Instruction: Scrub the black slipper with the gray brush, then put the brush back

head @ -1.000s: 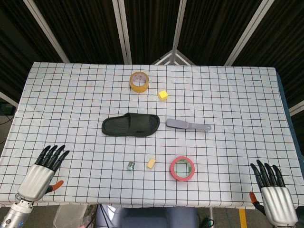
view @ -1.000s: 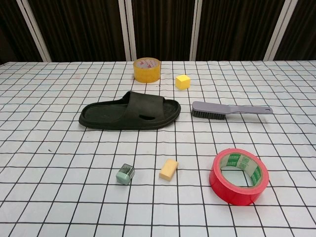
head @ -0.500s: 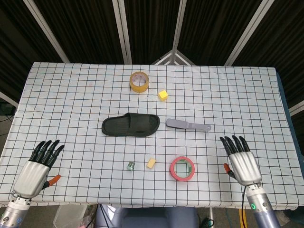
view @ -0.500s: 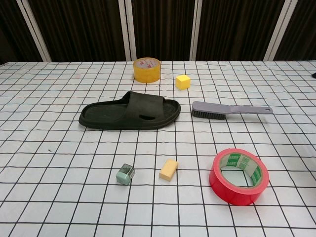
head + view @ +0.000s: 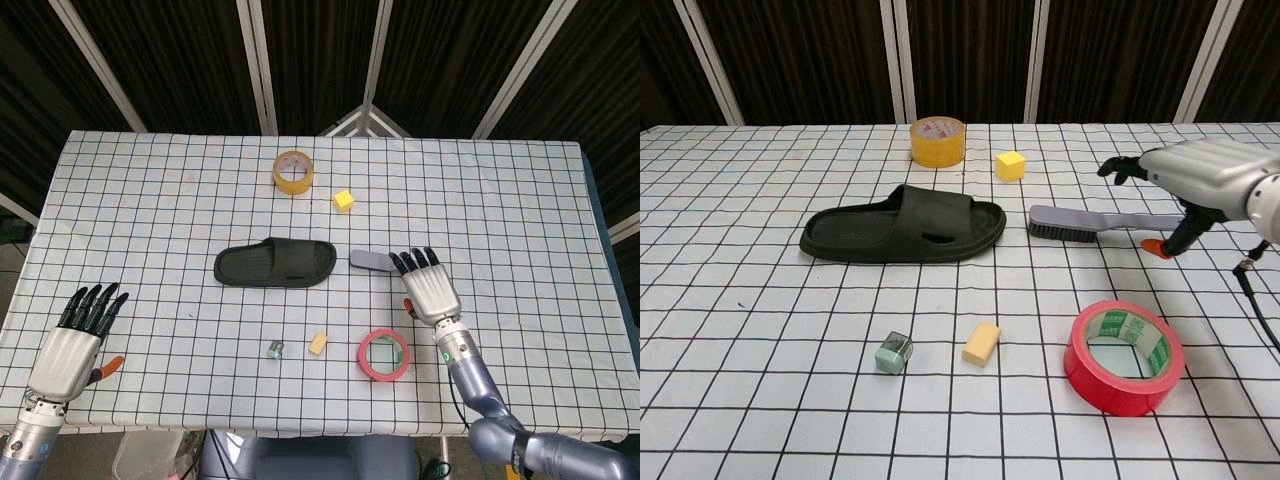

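The black slipper (image 5: pixel 275 263) (image 5: pixel 905 227) lies flat mid-table, toe to the right. Just right of it lies the gray brush (image 5: pixel 1090 222), bristles down; in the head view only its head (image 5: pixel 368 260) shows. My right hand (image 5: pixel 428 285) (image 5: pixel 1200 175) hovers over the handle's far end with fingers bent downward and thumb hanging down beside the handle, holding nothing. Near the table's front left edge, my left hand (image 5: pixel 75 340) is open with fingers spread, seen only in the head view.
A red tape roll (image 5: pixel 385 354) (image 5: pixel 1125 357) lies in front of the brush. A yellow tape roll (image 5: pixel 293 170) (image 5: pixel 938 140) and yellow cube (image 5: pixel 344 200) (image 5: pixel 1010 165) sit behind the slipper. A small green block (image 5: pixel 894 352) and tan eraser (image 5: pixel 982 342) lie in front of it.
My right hand has travelled from the front right edge forward and left, and now sits above the brush handle. My left hand has drifted slightly back. The objects have not moved.
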